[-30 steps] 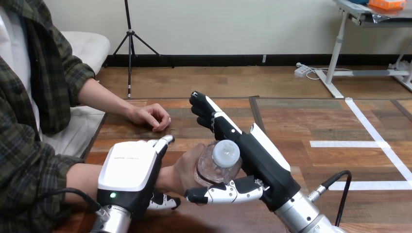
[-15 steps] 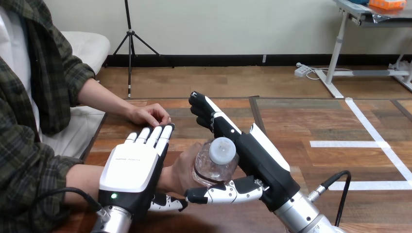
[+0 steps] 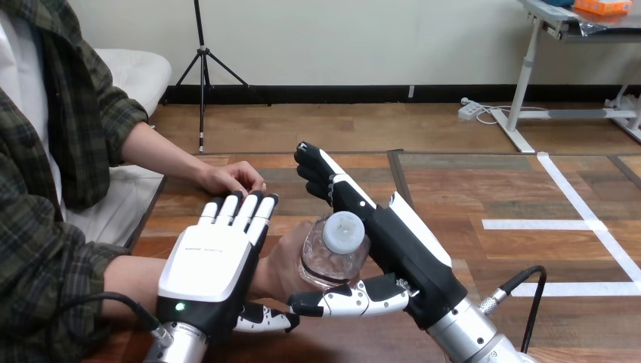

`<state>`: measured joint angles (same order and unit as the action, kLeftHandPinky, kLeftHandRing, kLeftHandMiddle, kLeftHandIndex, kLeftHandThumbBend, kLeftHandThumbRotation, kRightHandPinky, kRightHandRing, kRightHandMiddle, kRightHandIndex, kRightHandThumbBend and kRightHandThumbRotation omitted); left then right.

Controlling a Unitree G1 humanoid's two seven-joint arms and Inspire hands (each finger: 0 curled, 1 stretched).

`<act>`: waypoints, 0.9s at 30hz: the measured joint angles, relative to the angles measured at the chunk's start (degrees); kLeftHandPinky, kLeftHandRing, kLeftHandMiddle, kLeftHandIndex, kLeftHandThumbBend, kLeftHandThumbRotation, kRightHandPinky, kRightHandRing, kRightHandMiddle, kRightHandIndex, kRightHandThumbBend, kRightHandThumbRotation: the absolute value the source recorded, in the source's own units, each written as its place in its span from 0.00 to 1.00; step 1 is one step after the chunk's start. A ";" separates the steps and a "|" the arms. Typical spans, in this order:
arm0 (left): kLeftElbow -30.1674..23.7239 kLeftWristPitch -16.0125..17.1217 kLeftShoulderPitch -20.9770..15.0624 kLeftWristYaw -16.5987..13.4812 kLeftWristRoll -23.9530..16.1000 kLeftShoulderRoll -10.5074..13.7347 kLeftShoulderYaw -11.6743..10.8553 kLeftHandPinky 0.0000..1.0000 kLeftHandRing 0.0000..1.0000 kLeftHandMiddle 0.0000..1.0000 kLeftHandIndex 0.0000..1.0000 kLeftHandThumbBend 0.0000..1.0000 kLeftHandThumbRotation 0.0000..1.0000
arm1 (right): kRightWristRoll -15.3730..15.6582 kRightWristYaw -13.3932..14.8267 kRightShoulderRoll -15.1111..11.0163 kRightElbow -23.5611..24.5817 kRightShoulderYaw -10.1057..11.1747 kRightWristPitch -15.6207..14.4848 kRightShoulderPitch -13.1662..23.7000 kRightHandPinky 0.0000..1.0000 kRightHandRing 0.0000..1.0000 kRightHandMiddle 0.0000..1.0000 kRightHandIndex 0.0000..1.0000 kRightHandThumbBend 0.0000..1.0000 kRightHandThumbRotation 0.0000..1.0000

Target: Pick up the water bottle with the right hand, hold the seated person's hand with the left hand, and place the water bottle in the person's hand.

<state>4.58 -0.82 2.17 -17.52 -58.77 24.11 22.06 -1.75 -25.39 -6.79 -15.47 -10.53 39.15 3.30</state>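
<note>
Handing over seems the step: nearest left, the left hand (image 3: 208, 268) lies flat, fingers straight, over the person's arm (image 3: 132, 281). Just right, the water bottle (image 3: 332, 255) stands between the person's hand (image 3: 283, 266), cupping it, and the open palm of the right hand (image 3: 404, 243), which should next close gently around the bottle.

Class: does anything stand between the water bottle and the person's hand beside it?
Nothing visible does. The water bottle, resting in the right hand, touches the person's hand; the left hand sits over the wrist, aside.
</note>
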 measured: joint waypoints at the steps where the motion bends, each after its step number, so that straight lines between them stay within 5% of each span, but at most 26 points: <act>1: 0.00 0.22 0.00 -0.02 0.08 0.02 0.00 1.00 1.00 1.00 1.00 1.00 0.44 | -0.02 0.00 0.00 0.00 0.00 0.00 0.00 1.00 1.00 1.00 1.00 0.88 0.25; 10: 0.02 5.00 0.16 -0.20 4.22 0.47 -0.44 1.00 1.00 1.00 1.00 1.00 0.45 | -0.11 0.06 -0.05 0.00 0.05 0.01 0.00 1.00 1.00 1.00 1.00 0.88 0.25; 27: 5.68 28.82 0.47 2.18 27.80 1.16 -2.89 1.00 1.00 1.00 1.00 0.99 0.48 | -0.60 0.05 -0.24 -0.04 0.12 0.00 -0.70 1.00 1.00 1.00 1.00 0.89 0.29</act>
<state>10.26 28.00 2.64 -15.34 -30.98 25.27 19.18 -2.34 -25.34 -7.04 -15.51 -10.40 39.15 2.60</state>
